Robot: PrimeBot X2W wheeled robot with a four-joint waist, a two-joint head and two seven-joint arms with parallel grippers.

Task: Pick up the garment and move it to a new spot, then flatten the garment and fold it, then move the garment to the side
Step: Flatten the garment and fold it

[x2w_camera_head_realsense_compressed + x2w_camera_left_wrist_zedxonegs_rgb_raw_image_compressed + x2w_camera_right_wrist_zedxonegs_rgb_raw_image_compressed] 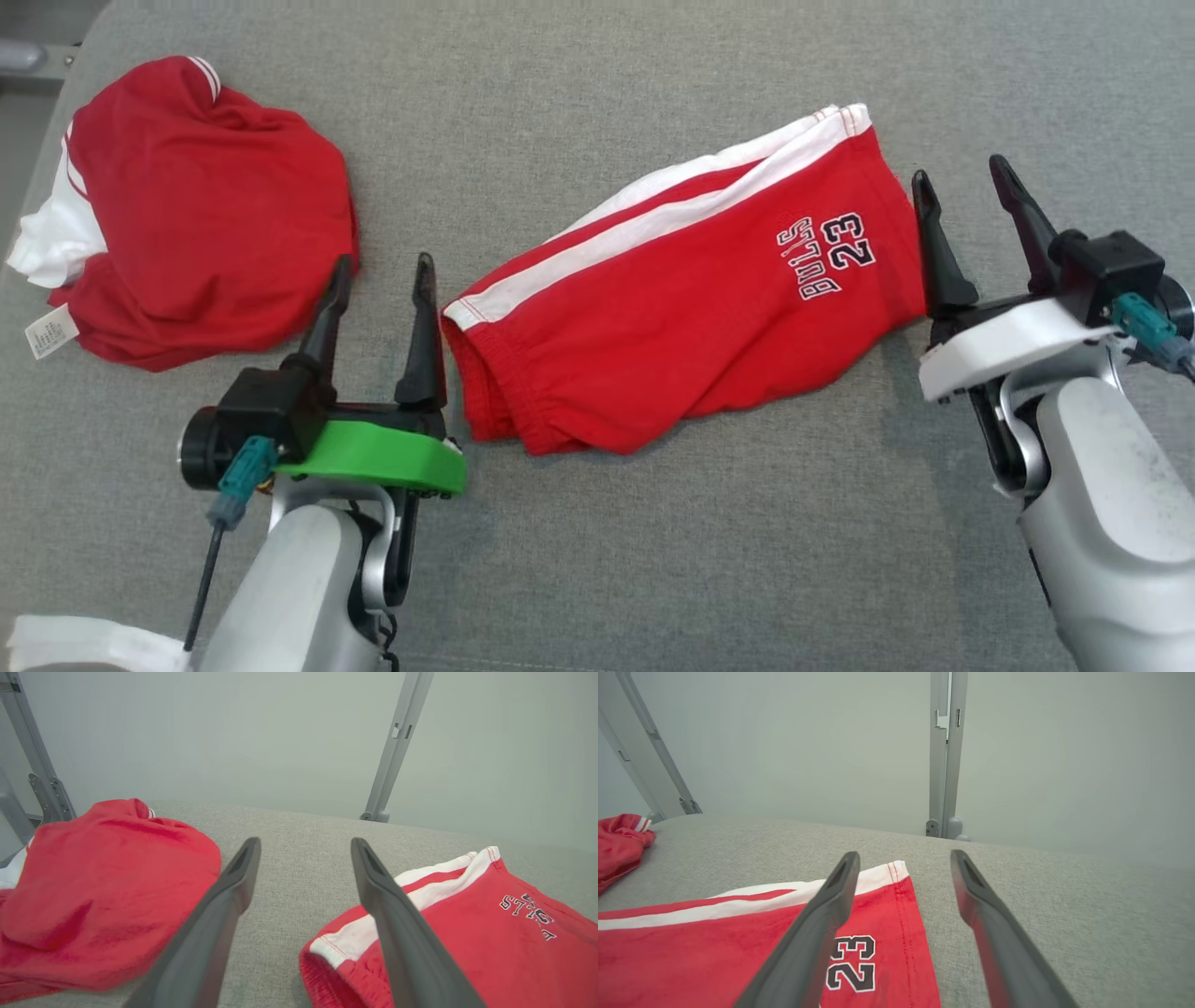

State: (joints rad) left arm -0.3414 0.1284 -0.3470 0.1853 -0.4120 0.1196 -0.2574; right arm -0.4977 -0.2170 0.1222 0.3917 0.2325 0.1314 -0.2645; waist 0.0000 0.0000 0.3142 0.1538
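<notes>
The shorts (691, 308) lie folded lengthwise and slanted on the grey cushion (597, 560), between the two grippers. The left gripper (385, 261) stands just beside the waistband end and the right gripper (960, 171) just beside the hem. Both gape wide and hold nothing. A pinch catching only the top layer would likely pull the fold apart (the layers look loose). The left gripper might also snag the red pile (205, 215) nearby.

White cloth (70, 644) is cut by the lower edge — the label (51, 331) is too small to read
</notes>
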